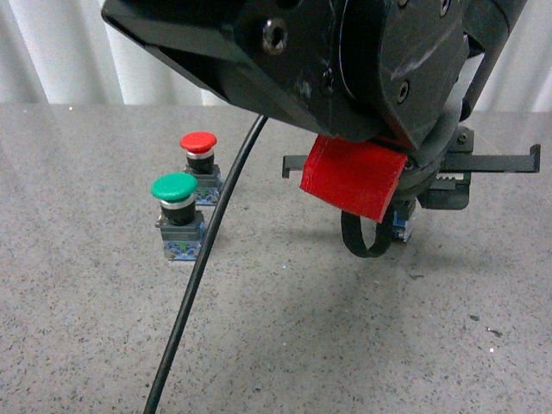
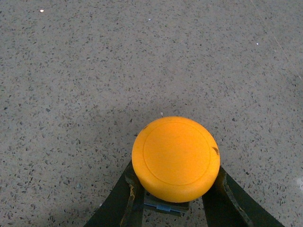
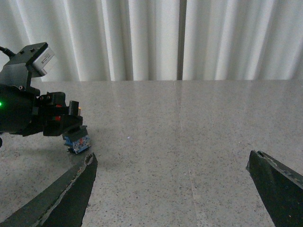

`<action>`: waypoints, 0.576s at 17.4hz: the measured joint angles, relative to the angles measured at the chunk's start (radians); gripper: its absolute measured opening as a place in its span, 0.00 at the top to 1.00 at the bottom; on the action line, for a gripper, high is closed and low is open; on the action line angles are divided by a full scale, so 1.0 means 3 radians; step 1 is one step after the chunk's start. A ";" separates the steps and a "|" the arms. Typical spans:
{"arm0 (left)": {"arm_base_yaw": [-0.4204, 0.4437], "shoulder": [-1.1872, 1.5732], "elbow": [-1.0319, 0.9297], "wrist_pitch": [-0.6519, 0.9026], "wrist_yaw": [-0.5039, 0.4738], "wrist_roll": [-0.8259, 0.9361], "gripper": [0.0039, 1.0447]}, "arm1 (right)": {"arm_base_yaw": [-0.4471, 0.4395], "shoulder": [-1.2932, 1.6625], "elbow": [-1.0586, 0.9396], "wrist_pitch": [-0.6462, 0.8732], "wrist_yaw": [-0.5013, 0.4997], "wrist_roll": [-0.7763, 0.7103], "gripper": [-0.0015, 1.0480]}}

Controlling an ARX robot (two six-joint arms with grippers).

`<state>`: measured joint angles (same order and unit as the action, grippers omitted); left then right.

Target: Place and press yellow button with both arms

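yellow button point(image 2: 175, 158) clamped in left pincer point(image 2: 175, 189), right pincer point(image 3: 171, 158) spread, well apart

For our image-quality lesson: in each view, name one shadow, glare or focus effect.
Front view: the near arm fills the top, shadowing the table. Left wrist view: the yellow button is sharp, with a soft shadow beside it. Right wrist view: the bright curtain reflects off the table.

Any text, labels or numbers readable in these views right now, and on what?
No text is readable in any view.
Cap of the yellow button: blank.
Caps of the green button and red button: blank.
Silver block on the left arm: any print too small to read.
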<state>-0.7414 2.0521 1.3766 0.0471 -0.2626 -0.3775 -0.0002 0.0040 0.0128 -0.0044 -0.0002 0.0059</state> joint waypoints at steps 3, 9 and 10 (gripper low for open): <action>-0.0017 -0.0011 -0.0022 -0.0025 -0.0052 -0.0052 0.59 | 0.0000 0.0000 0.0000 0.0000 0.0000 0.0000 0.06; 0.0029 -0.0301 -0.0224 0.0188 -0.0112 -0.0013 0.04 | 0.0000 0.0000 0.0000 0.0000 0.0000 0.0001 0.06; 0.0066 -0.0387 -0.0235 0.0212 -0.0111 0.0019 0.06 | 0.0000 0.0000 0.0000 0.0000 -0.0001 0.0000 0.06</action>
<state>-0.7216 1.9362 1.3060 0.1108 -0.2958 -0.3717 -0.0002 0.0040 0.0128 -0.0044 -0.0006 0.0059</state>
